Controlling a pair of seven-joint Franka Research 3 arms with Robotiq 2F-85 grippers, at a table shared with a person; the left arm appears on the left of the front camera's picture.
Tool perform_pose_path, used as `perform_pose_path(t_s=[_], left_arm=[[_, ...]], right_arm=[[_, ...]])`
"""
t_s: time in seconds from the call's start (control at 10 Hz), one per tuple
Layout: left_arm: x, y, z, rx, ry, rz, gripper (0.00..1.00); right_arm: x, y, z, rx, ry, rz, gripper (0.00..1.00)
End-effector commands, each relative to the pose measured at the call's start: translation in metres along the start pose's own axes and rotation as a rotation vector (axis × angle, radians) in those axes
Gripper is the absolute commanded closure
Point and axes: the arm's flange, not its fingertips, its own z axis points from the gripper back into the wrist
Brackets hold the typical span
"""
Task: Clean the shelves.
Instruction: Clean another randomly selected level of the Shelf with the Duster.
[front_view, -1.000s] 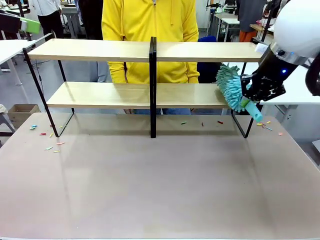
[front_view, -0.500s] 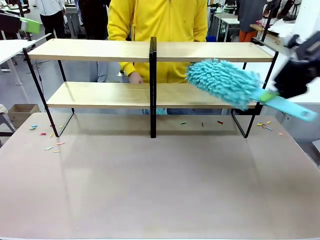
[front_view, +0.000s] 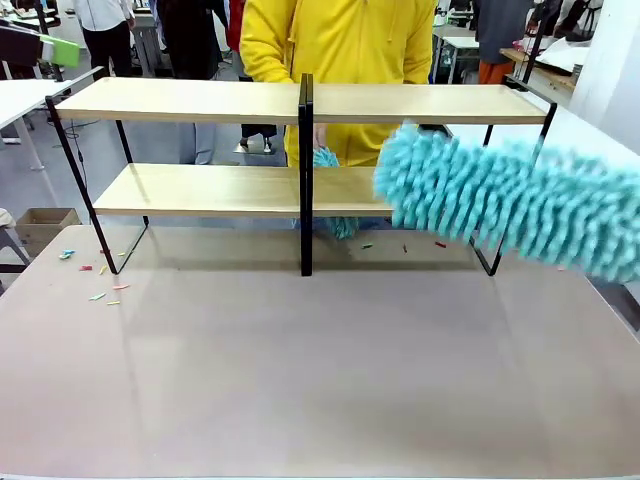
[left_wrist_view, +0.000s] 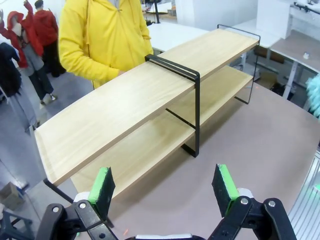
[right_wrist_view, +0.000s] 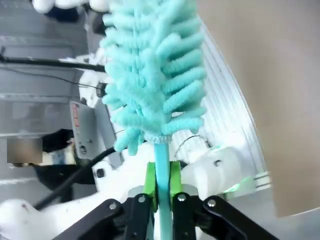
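The shelves (front_view: 200, 100) are two light-wood boards in a black frame with a central upright, standing across the far half of the table; the left wrist view looks along the shelves (left_wrist_view: 140, 95) from one end. A fluffy teal duster (front_view: 500, 200) sweeps, blurred, in front of their right half. My right gripper (right_wrist_view: 161, 182) is shut on the thin handle of the duster (right_wrist_view: 155, 75). My left gripper (left_wrist_view: 162, 185) hangs open and empty above the rack's left end, and its tip (front_view: 55, 48) is at the top left of the front view.
A person in a yellow hoodie (front_view: 340, 40) stands behind the shelves, holding a second teal fluffy thing (front_view: 327, 158) by the upright. Small coloured scraps (front_view: 100, 270) lie on the table near both rack feet. The near table (front_view: 300, 380) is bare.
The duster has swung out from the right end toward the camera and now looms large and blurred. My right arm has left the front view. The person stepped right and brought a teal thing behind the upright.
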Motion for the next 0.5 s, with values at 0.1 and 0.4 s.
perform_pose_path(t_s=[0.1,0.4], left_arm=[[-0.001,-0.002,-0.001,0.008,0.005,0.008,0.00],[-0.001,-0.002,-0.001,0.008,0.005,0.008,0.00]], right_arm=[[-0.022,0.010,0.026,-0.140,-0.420,0.211,0.88],[-0.041,0.006,0.037,-0.339,-0.946,-0.021,0.88]])
